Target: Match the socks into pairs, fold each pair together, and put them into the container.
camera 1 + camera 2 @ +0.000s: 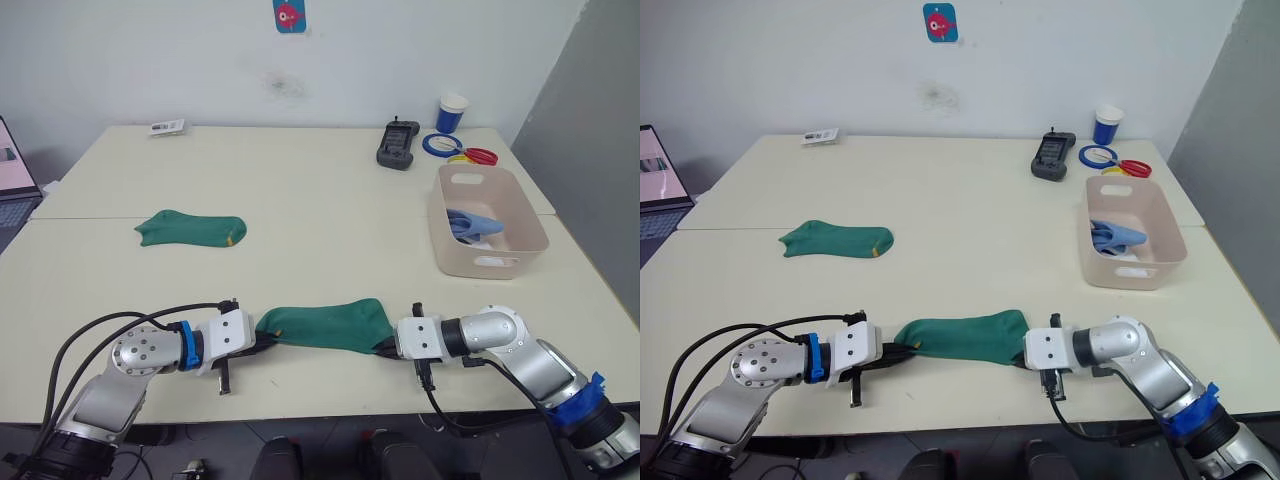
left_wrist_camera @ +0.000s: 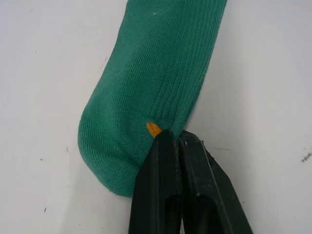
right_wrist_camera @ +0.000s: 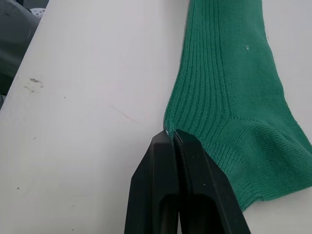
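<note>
A dark green sock (image 1: 325, 325) lies stretched along the table's near edge between my two grippers. My left gripper (image 1: 264, 343) is shut on its toe end, beside a small yellow mark (image 2: 153, 128). On the sock's other end my right gripper (image 1: 385, 347) is shut, pinching the edge of the ribbed fabric (image 3: 222, 105). A second dark green sock (image 1: 190, 229) with a yellow mark lies flat farther back on the left. At the right stands the pale pink container (image 1: 520, 235), holding a light blue sock (image 1: 475, 221) over something white.
At the back right stand a black handheld device (image 1: 398, 144), a blue-and-white cup (image 1: 452, 113), blue tape rings (image 1: 441, 145) and red-handled scissors (image 1: 480, 156). A small card (image 1: 167, 126) lies at the back left. A laptop edge (image 1: 12, 170) shows at the far left.
</note>
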Action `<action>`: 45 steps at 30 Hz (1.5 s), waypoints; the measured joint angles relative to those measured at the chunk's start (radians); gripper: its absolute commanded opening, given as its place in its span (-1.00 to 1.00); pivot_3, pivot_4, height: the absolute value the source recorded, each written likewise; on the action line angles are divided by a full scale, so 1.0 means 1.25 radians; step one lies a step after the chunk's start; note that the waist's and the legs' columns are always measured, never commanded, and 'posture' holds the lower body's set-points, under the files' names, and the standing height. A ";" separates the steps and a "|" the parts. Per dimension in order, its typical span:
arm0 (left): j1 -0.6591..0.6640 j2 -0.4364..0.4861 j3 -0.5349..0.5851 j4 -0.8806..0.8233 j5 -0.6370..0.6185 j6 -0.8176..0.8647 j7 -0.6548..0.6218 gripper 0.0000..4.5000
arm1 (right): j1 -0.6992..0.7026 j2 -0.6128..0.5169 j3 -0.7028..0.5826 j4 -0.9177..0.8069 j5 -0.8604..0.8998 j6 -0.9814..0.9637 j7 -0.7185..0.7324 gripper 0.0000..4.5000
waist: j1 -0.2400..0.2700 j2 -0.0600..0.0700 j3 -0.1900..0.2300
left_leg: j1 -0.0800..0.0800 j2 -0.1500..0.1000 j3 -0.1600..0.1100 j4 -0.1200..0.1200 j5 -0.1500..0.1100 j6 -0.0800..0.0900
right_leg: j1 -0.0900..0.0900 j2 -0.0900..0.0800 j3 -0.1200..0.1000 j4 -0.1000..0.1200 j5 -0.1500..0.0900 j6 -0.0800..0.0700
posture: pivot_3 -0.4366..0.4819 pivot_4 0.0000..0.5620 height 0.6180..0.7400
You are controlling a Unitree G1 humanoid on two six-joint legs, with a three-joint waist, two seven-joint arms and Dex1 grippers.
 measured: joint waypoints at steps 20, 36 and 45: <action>-0.012 0.270 0.106 -0.228 -0.348 0.443 -0.178 -0.99 | -0.132 -0.096 -0.075 -0.169 0.380 0.503 0.137 -1.00 | -0.002 0.000 0.002 | -0.003 -0.001 -0.001 0.000 0.000 0.000 | -0.003 0.001 -0.001 0.000 -0.001 -0.002 | -0.05 -0.47 1.00; -0.271 0.057 -0.120 0.126 -0.092 0.296 -0.166 -0.99 | -0.297 0.048 0.021 0.302 0.143 0.200 0.202 -1.00 | -0.002 0.000 0.003 | -0.004 0.000 -0.001 0.001 0.000 0.001 | -0.005 0.004 0.001 0.001 -0.001 -0.002 | -0.05 -0.47 1.00; -0.303 0.022 -0.120 0.174 -0.052 0.252 -0.156 -0.43 | -0.308 0.088 0.011 0.362 0.089 0.133 0.188 -0.54 | -0.001 0.000 0.003 | -0.004 0.000 0.000 0.003 0.000 0.001 | -0.005 0.004 0.001 0.006 -0.001 -0.002 | -0.05 -0.47 1.00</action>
